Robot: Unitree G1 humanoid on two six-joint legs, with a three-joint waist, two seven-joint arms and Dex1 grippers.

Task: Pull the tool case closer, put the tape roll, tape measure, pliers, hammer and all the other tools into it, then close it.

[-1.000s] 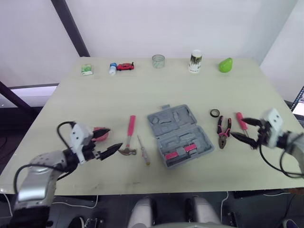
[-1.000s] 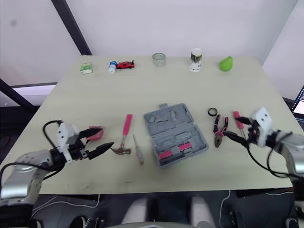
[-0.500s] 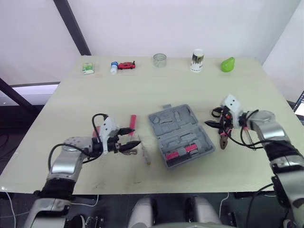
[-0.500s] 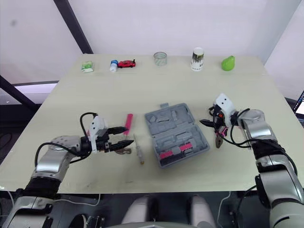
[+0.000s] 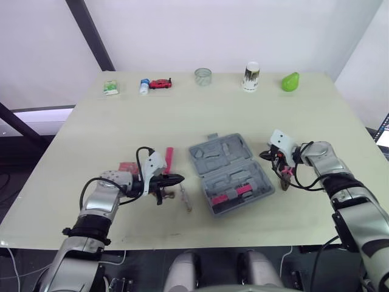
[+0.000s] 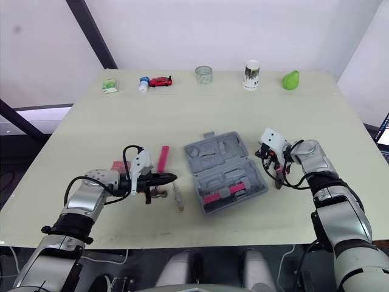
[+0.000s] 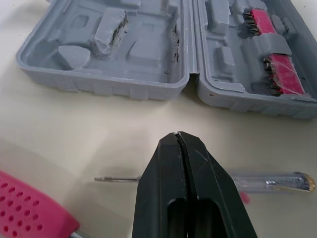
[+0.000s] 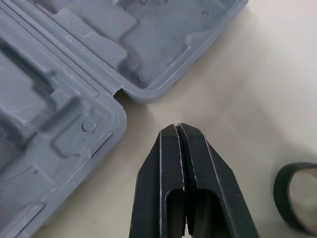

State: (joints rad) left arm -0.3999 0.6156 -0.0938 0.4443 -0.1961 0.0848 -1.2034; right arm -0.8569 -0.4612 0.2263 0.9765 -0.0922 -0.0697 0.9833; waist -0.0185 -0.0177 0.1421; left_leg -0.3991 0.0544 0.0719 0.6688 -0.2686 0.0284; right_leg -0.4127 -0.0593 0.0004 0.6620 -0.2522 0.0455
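The grey tool case (image 5: 230, 173) lies open in the middle of the table, with pink bit holders in its near half. My left gripper (image 5: 180, 179) is shut and empty, its tip (image 7: 177, 135) pointing at the case's left side just above a clear-handled screwdriver (image 7: 267, 182). The pink-handled hammer (image 5: 168, 157) lies beside that arm, and a red tape measure (image 5: 126, 166) sits behind it. My right gripper (image 5: 264, 156) is shut on nothing, its tip (image 8: 177, 126) close to the case's right edge. The black tape roll (image 8: 297, 196) and the pliers (image 5: 285, 177) lie next to it.
Along the table's far edge stand a green box (image 5: 110, 88), a small bottle with a red toy car (image 5: 160, 84), a glass (image 5: 202, 76), a can (image 5: 250, 77) and a green fruit-shaped object (image 5: 289, 82).
Both arms have swung inward from the table's sides to the case. Both grippers have gone from wide open to shut, with nothing taken hold of.
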